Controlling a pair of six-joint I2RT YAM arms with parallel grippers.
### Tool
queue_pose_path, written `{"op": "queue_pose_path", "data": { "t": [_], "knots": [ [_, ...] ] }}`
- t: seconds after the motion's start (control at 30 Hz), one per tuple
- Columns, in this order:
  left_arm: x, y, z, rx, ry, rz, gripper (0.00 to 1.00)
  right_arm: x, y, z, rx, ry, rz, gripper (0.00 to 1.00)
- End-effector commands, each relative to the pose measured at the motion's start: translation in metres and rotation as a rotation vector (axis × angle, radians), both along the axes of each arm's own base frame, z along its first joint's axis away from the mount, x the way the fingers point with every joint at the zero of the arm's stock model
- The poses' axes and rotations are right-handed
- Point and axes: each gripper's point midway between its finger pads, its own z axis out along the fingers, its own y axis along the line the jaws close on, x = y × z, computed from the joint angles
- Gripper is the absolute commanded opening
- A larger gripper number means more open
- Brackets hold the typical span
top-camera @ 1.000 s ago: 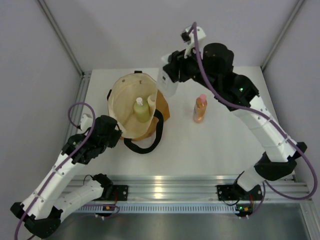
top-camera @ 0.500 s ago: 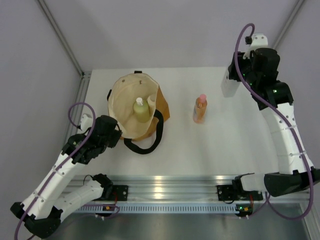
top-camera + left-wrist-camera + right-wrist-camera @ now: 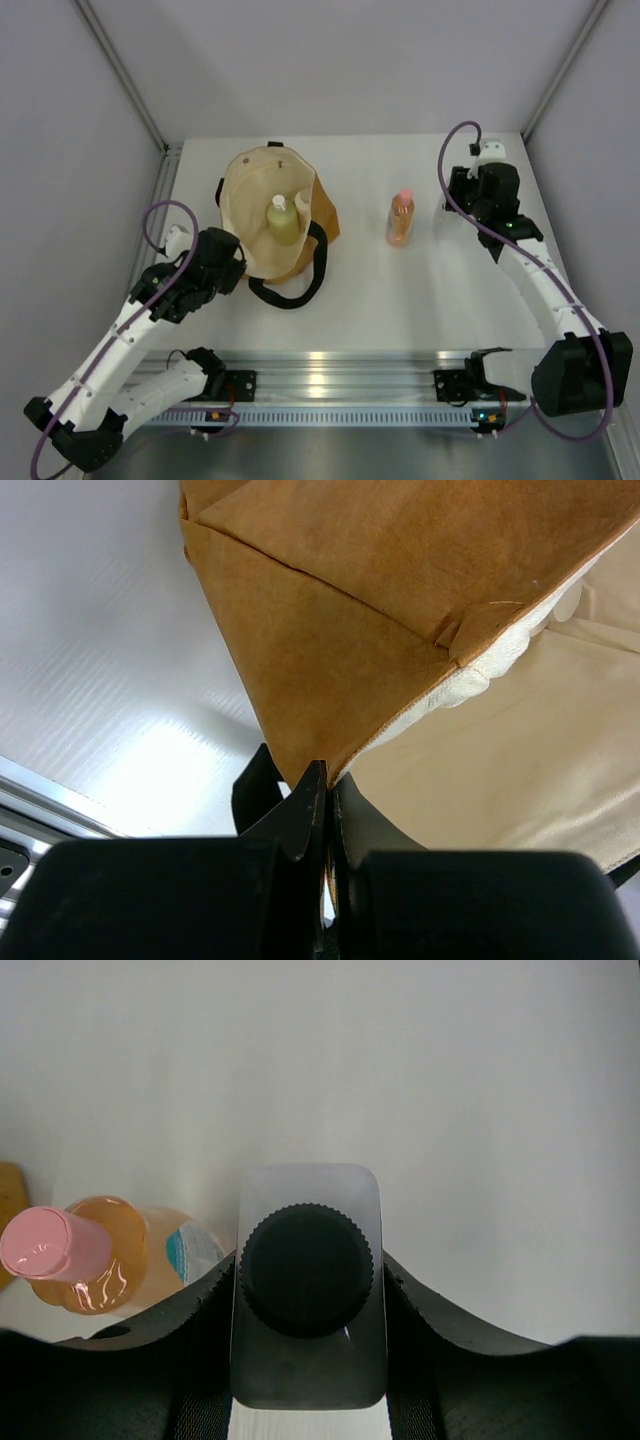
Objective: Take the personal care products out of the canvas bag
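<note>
The tan canvas bag stands open at the table's left. Inside it stand a yellow-green bottle with a white cap and a pale item, half hidden by the rim. My left gripper is shut on the bag's near rim. An amber bottle with a pink cap stands on the table right of the bag. To its right, my right gripper is shut on the whitish bottle with the black cap, low over the table. The amber bottle is close on its left.
One of the bag's black loop handles lies on the table in front of it. Grey walls close in the table at the back and on both sides. An aluminium rail runs along the near edge.
My right arm has carried the whitish bottle from beside the bag, across to the right of the amber bottle, and lowered it toward the table. The left arm has hardly moved.
</note>
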Motion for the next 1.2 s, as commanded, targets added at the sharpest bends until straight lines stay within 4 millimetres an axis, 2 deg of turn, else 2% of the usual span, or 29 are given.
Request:
{"op": "queue_pose_path", "data": {
  "t": [0.0, 0.03, 0.07, 0.1, 0.13, 0.17, 0.2, 0.27, 0.6, 0.73, 0.8, 0.83, 0.9, 1.07, 1.17],
  "knots": [
    [0.003, -0.004, 0.012, -0.017, -0.025, -0.013, 0.00, 0.016, 0.009, 0.110, 0.122, -0.458, 0.031, 0.00],
    [0.003, -0.004, 0.011, -0.016, -0.024, -0.013, 0.00, 0.017, 0.010, 0.104, 0.125, -0.454, 0.040, 0.00],
    [0.003, -0.004, 0.011, -0.016, -0.024, -0.013, 0.00, 0.016, 0.012, 0.086, 0.121, -0.430, 0.047, 0.00],
    [0.003, -0.005, 0.011, -0.016, -0.022, -0.013, 0.00, 0.016, 0.014, 0.090, 0.124, -0.469, 0.050, 0.00],
    [0.003, -0.005, 0.011, -0.018, -0.022, -0.014, 0.00, 0.016, 0.013, 0.084, 0.122, -0.473, 0.048, 0.00],
    [0.004, -0.005, 0.011, -0.017, -0.021, -0.014, 0.00, 0.014, 0.013, 0.070, 0.114, -0.461, 0.050, 0.00],
    [0.003, -0.005, 0.011, -0.018, -0.022, -0.017, 0.00, 0.015, 0.013, 0.071, 0.105, -0.483, 0.058, 0.00],
    [0.003, -0.005, 0.010, -0.015, -0.020, -0.016, 0.00, 0.016, 0.012, 0.055, 0.080, -0.460, 0.053, 0.00],
    [0.005, -0.007, 0.008, -0.012, -0.009, -0.018, 0.00, 0.015, 0.022, 0.016, 0.014, -0.411, 0.084, 0.00],
    [0.004, -0.006, 0.007, -0.007, -0.008, -0.018, 0.00, 0.017, 0.019, 0.004, 0.023, -0.374, 0.055, 0.00],
    [0.004, -0.006, 0.005, -0.005, -0.004, -0.018, 0.00, 0.016, 0.019, 0.002, 0.039, -0.354, 0.048, 0.06],
    [0.003, -0.006, 0.004, -0.007, -0.001, -0.018, 0.00, 0.016, 0.021, 0.001, 0.048, -0.343, 0.048, 0.16],
    [0.004, -0.006, 0.003, -0.006, 0.002, -0.019, 0.00, 0.018, 0.021, -0.001, 0.048, -0.327, 0.051, 0.18],
    [0.003, -0.006, 0.004, -0.007, -0.003, -0.019, 0.00, 0.019, 0.024, -0.001, 0.060, -0.312, 0.054, 0.35],
    [0.002, -0.005, 0.004, -0.009, -0.005, -0.016, 0.00, 0.020, 0.024, -0.004, 0.066, -0.304, 0.057, 0.40]
  ]
}}
